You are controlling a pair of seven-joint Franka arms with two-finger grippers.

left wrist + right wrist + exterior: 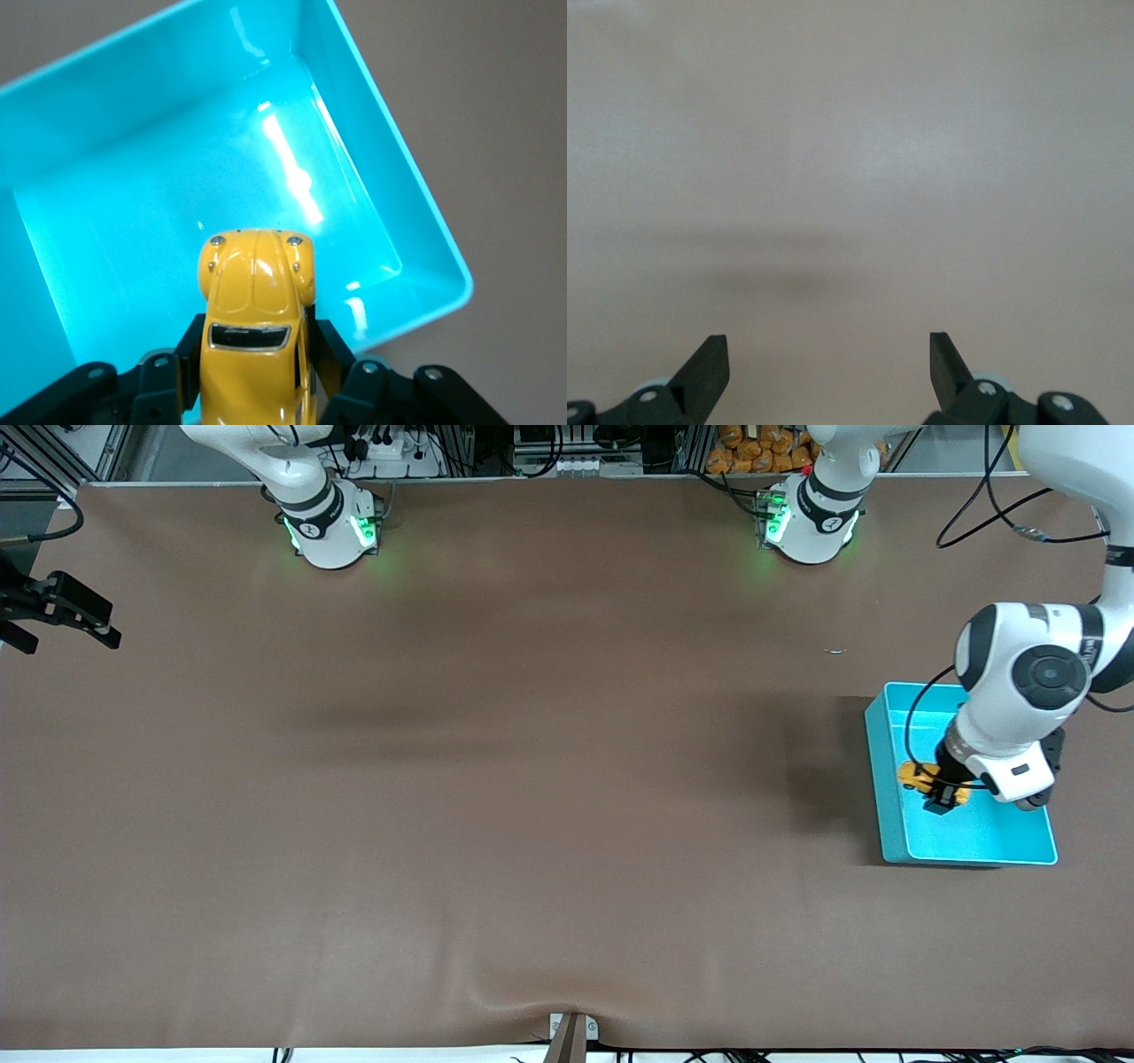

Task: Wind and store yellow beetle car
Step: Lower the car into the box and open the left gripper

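Note:
The yellow beetle car (918, 777) hangs well above the floor of the teal bin (888, 779), held by its sides in my left gripper (941, 795). In the left wrist view the yellow beetle car (254, 310) sticks out nose-first from between the black fingers (190, 354), with the teal bin (133, 195) and nothing else in it beneath. My left gripper (255, 359) is shut on the car. My right gripper (66, 609) waits at the right arm's end of the table. In its own wrist view the right gripper (828, 359) stands open over bare brown mat.
The teal bin stands at the left arm's end of the brown table mat (496, 779). A tiny pale scrap (835, 651) lies on the mat farther from the front camera than the bin. A small bracket (570, 1036) sticks up at the table's front edge.

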